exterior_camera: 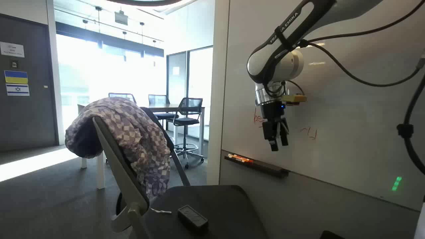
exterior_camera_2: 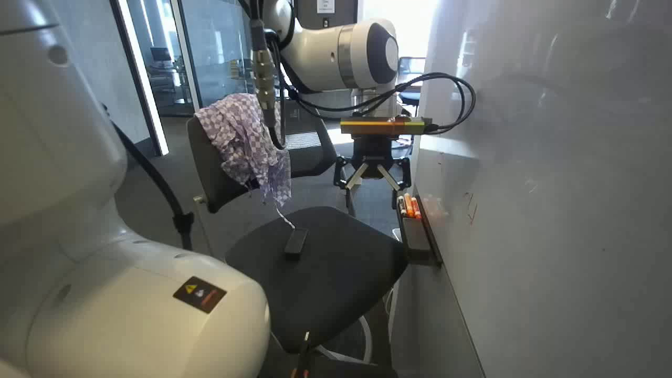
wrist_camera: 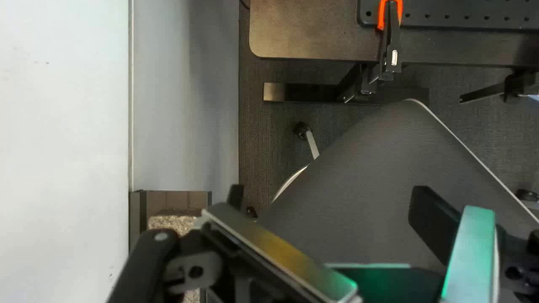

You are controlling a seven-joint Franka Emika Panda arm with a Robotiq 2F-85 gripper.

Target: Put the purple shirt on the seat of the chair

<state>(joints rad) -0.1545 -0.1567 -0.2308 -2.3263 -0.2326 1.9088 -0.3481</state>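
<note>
We log shirt (exterior_camera: pixel 132 129), purple checks, draped over chair backrest (exterior_camera_2: pixel 312 164), front part hanging toward seat (exterior_camera_2: pixel 336 283). Gripper (exterior_camera_2: pixel 371 197) spread wide, pointing down near whiteboard (exterior_camera_2: pixel 551 131), well apart from shirt; wrist view has seat below. Dark block (exterior_camera_2: pixel 296 241) on seat. We spot markers (exterior_camera_2: pixel 409 203) in tray (exterior_camera: pixel 259 168).

White arm (exterior_camera: pixel 289 66), black cables (exterior_camera: pixel 378 85), black gripper (exterior_camera: pixel 279 143), warning sticker (exterior_camera_2: pixel 200 294)
</note>
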